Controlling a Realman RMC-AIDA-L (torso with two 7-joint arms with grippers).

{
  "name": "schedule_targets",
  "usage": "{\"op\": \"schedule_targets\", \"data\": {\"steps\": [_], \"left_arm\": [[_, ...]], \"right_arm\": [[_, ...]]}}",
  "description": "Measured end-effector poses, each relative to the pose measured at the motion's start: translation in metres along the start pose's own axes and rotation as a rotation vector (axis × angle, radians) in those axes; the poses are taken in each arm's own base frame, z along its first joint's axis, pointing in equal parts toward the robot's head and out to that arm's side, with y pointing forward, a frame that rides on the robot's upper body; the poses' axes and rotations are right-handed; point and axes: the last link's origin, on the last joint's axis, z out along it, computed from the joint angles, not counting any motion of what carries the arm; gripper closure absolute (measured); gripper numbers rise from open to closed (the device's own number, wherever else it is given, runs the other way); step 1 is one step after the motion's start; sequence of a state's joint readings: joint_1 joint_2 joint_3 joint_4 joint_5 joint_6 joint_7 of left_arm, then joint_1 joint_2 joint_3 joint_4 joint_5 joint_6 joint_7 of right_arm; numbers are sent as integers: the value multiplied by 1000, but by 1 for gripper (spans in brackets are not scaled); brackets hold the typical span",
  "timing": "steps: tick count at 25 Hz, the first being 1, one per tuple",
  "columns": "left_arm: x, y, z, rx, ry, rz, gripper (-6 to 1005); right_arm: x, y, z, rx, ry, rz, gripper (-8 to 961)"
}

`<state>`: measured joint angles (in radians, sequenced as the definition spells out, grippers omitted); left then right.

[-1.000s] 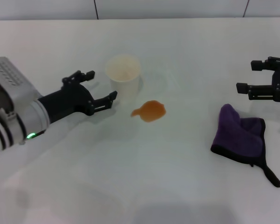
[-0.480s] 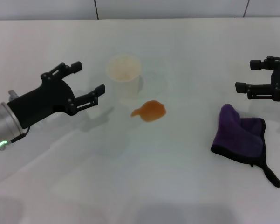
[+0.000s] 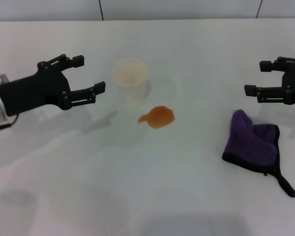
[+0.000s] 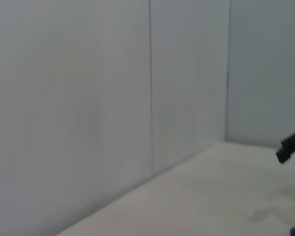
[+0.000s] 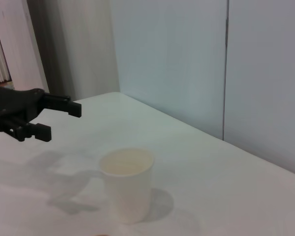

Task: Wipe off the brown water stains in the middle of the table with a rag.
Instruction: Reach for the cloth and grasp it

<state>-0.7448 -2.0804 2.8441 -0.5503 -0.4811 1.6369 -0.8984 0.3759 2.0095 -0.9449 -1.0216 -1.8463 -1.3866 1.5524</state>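
Observation:
The brown water stains (image 3: 158,117) form one orange-brown blotch with a short tail in the middle of the white table (image 3: 176,191). At the right lies the purple rag (image 3: 253,142), crumpled, its black strap trailing toward the front. My right gripper (image 3: 255,77) hovers open just behind the rag, holding nothing. Left of the stain, my left gripper (image 3: 91,73) is open and empty, a little apart from the cup. The right wrist view shows that left gripper (image 5: 61,121) across the table. The stain's edge just shows at the bottom of the right wrist view.
A whitish paper cup (image 3: 130,78) stands upright just behind and left of the stain, also seen as the cup (image 5: 126,184) in the right wrist view. Grey wall panels (image 4: 113,98) rise behind the table's far edge.
My left arm has drawn back to the left and lifted away from the cup, staying open. The right gripper has barely shifted. Rag, cup and stain have not moved.

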Motion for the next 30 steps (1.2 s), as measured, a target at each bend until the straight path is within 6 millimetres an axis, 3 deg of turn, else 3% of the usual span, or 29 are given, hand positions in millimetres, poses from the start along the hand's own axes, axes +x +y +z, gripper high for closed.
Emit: {"op": "schedule_targets", "data": {"steps": [8, 19, 30], "left_arm": [[41, -18, -4, -102, -141, 16, 109], [64, -12, 12, -271, -340, -18, 109], [66, -11, 3, -279, -354, -43, 109]], "right_arm": [[1, -2, 1, 13, -2, 7, 127], [-3, -3, 4, 13, -11, 6, 127], [0, 4, 11, -18, -2, 14, 128]]}}
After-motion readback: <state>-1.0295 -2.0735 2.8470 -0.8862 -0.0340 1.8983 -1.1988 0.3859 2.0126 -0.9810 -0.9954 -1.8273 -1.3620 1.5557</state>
